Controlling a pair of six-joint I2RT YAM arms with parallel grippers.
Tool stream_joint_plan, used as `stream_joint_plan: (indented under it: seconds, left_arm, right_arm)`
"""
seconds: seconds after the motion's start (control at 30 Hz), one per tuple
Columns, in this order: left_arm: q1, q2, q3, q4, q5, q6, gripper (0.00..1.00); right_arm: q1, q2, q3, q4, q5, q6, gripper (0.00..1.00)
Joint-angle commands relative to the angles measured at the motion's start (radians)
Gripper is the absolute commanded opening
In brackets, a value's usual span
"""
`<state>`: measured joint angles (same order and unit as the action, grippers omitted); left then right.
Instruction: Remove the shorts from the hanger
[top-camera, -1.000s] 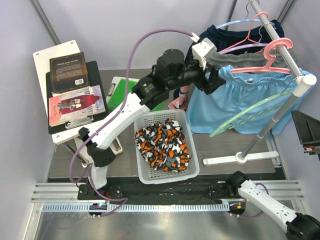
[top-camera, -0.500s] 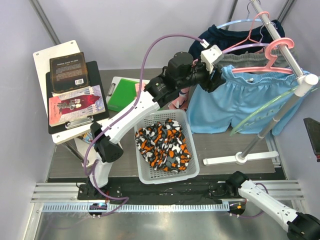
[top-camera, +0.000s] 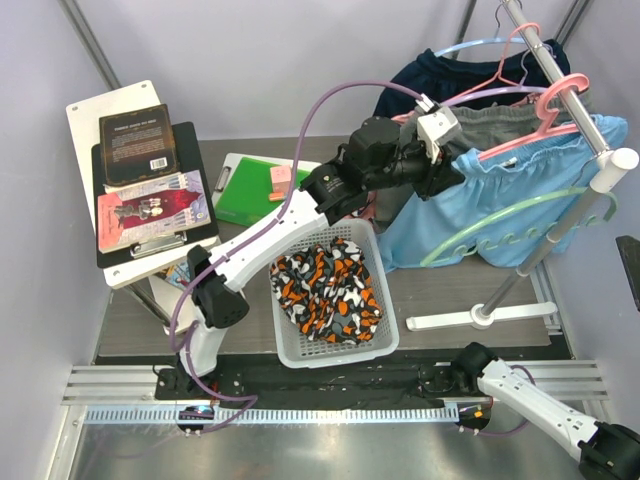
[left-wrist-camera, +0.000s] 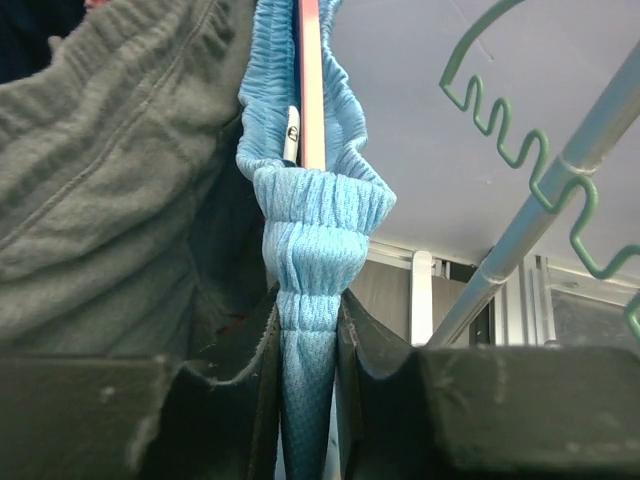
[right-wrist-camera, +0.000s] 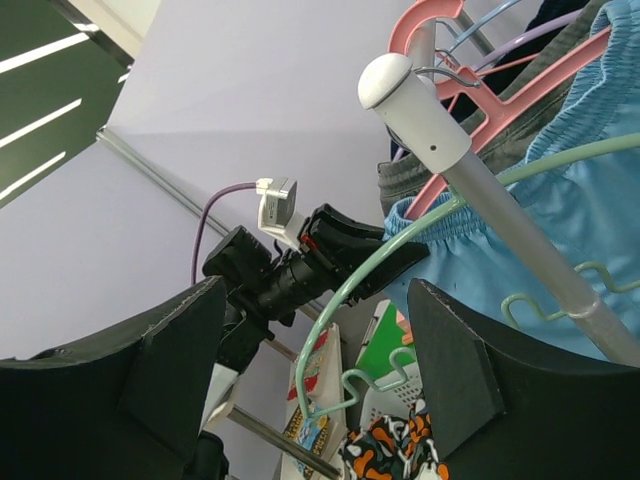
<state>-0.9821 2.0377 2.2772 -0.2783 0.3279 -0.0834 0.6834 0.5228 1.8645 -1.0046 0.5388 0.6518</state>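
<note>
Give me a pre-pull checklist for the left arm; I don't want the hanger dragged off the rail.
1. Left gripper shut on the light blue shorts at the waistband: ok.
2. Waistband free of the pink hanger: not ok, it wraps the hanger's end.
3. Grey shorts out of the grip: ok, they hang beside the jaws, not pinched.
4. Pink hanger hooked over the rail: ok.
5. Right gripper open and away from the rack: ok.
6. Camouflage shorts already in the basket: ok.
</note>
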Motion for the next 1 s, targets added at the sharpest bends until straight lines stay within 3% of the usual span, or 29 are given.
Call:
stream_joint_plan:
  seconds: [0.0, 0.1, 0.23, 0.33, 0.4, 0.6, 0.97]
  left_arm:
    - [-0.013, 0.021, 0.030, 0.060, 0.051, -0.041, 0.30]
    - [-0.021, 0.027, 0.033, 0.059, 0.037, -0.044, 0.39]
    - [-0.026, 0.042, 0.056, 0.065, 0.028, -0.052, 0.36]
    - [-0.024, 0.052, 0.088, 0.060, 0.033, -0.070, 0.19]
    - [-0.024, 0.050, 0.097, 0.070, 0.033, -0.093, 0.00]
    - [-0.029, 0.012, 0.099, 0.080, 0.074, -0.107, 0.00]
    - [-0.027, -0.077, 0.143, 0.097, 0.005, -0.134, 0.00]
  right_arm:
    - [0.007, -0.026, -0.016, 0.009, 0.035, -0.014, 0.79]
    - [0.010, -0.035, -0.013, 0.011, 0.046, -0.014, 0.79]
    - [0.015, -0.041, -0.005, 0.009, 0.062, -0.024, 0.79]
    - [0.013, -0.041, 0.002, 0.009, 0.064, -0.024, 0.79]
    - [0.015, -0.040, 0.004, 0.011, 0.058, -0.024, 0.79]
    - [0.015, -0.041, -0.013, 0.015, 0.059, -0.027, 0.78]
    - [0.016, -0.047, -0.036, 0.034, 0.059, -0.027, 0.79]
